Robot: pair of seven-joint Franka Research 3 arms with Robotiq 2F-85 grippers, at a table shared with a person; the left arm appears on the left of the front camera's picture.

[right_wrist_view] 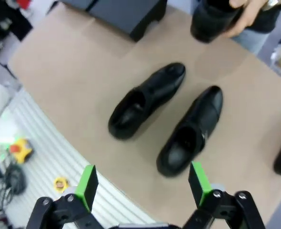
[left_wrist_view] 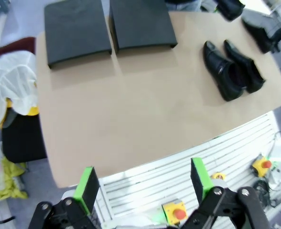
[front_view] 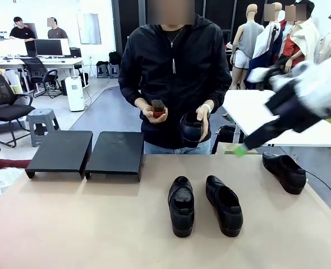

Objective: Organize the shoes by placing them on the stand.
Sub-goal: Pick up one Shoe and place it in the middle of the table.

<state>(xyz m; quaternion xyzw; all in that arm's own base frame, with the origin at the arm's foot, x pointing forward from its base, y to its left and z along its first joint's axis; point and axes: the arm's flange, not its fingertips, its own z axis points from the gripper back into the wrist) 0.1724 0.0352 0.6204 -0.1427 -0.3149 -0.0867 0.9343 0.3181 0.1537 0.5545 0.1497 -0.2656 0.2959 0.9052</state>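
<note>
Black stand [front_view: 61, 150] unloaded: both platforms bare, no placement completed. All four shoes left to place. Centre pair [front_view: 181, 206] laid side by side on table [front_view: 98, 224], long axes near-to-far, toes directed toward person. Third shoe [front_view: 285, 171] located near right edge. Fourth shoe [front_view: 191, 129] held in person's hand [front_view: 202, 114]. Left gripper [left_wrist_view: 143, 183] and right gripper [right_wrist_view: 141, 183]: fingers spread, nothing gripped.

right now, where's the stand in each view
front: the stand sits on the table's far side, left half, before the person.
left wrist: stand along the top, left of centre.
right wrist: stand at the top edge.
landmark: the shoe pair lying mid-table.
</note>
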